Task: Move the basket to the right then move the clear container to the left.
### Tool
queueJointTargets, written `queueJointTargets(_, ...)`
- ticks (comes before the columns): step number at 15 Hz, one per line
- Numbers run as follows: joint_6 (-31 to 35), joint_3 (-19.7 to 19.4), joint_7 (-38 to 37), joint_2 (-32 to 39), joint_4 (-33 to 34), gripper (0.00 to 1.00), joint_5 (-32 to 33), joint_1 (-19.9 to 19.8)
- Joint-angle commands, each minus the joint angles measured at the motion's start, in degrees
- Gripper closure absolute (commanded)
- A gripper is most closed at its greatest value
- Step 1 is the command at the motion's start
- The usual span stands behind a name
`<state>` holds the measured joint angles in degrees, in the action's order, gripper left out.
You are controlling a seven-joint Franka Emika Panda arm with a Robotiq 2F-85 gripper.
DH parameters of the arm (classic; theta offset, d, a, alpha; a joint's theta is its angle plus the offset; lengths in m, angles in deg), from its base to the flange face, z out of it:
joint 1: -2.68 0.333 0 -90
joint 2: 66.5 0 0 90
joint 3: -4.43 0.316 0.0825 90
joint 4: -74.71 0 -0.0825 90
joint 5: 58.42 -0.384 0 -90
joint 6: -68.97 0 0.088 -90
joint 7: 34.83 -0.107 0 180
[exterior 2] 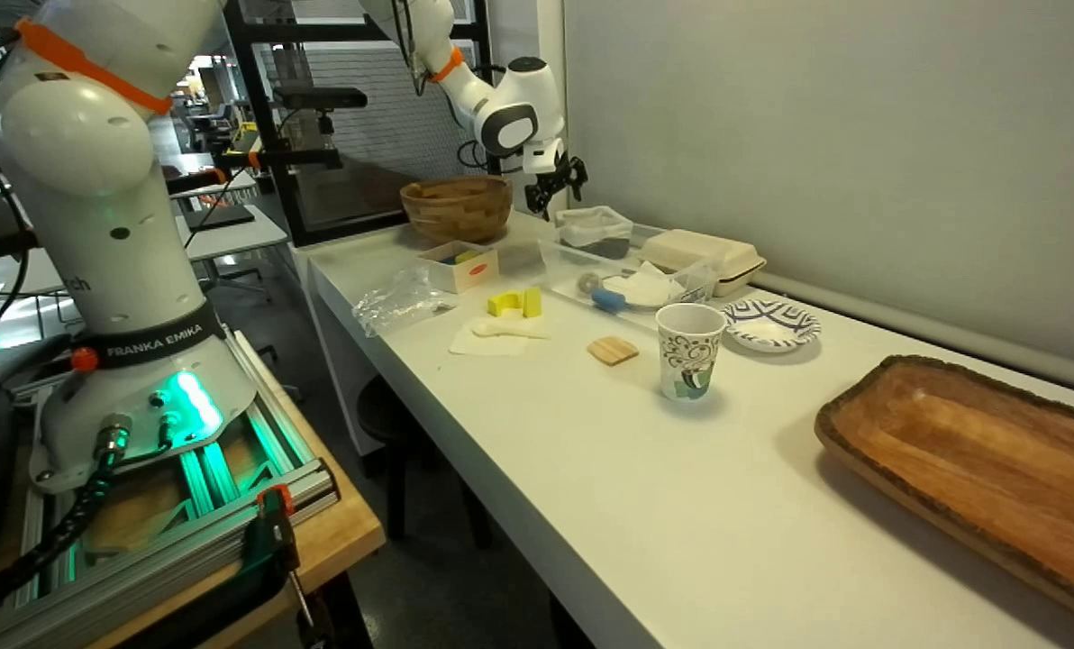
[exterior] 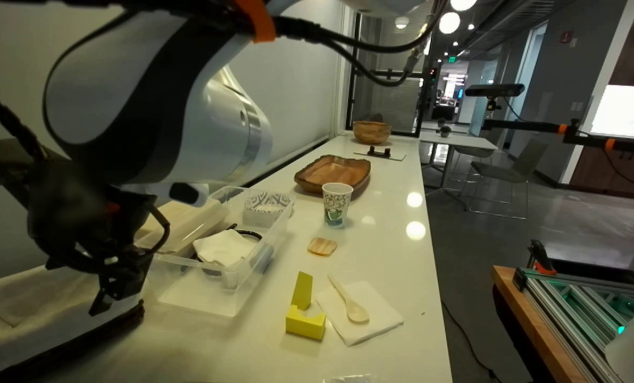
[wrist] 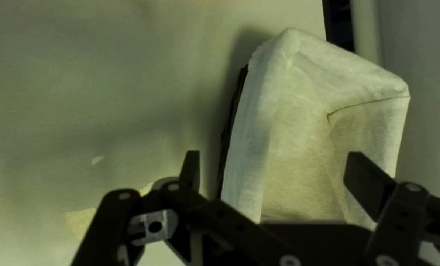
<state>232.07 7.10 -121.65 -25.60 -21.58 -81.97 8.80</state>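
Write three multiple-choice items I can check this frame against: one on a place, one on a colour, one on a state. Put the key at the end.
1. Where does the pale spoon lie?
A) In the clear container
B) On a white napkin
C) In the brown wooden tray

2. What colour is the notched block?
A) Red
B) Blue
C) Yellow

3. How does the gripper stand?
A) Open
B) Shut with nothing held
C) Shut on a paper cup

Right letters:
1: B, both exterior views show its bowl on the napkin.
2: C, it is plainly yellow in both exterior views.
3: A, the wrist view shows its fingers spread wide, with part of the basket showing through the gap.
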Motion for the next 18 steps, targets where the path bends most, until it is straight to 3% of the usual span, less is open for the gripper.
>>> queueJointTargets(1,0.69,-0.51,-1.82,5.34,5.2,0.26,-1.07,-0.06)
queueJointTargets(10,-2.9,-2.79,-6.81,9.6,8.21,0.96,-0.15,0.65)
queueJointTargets(12,-4.46,-3.96,-9.3,7.85,6.9,1.0,0.29,1.92)
queueJointTargets(14,-5.83,-5.27,-12.13,5.73,5.54,0.96,1.0,3.36)
queueJointTargets(18,-4.91,-3.36,-12.8,-0.14,3.48,0.96,0.37,3.25)
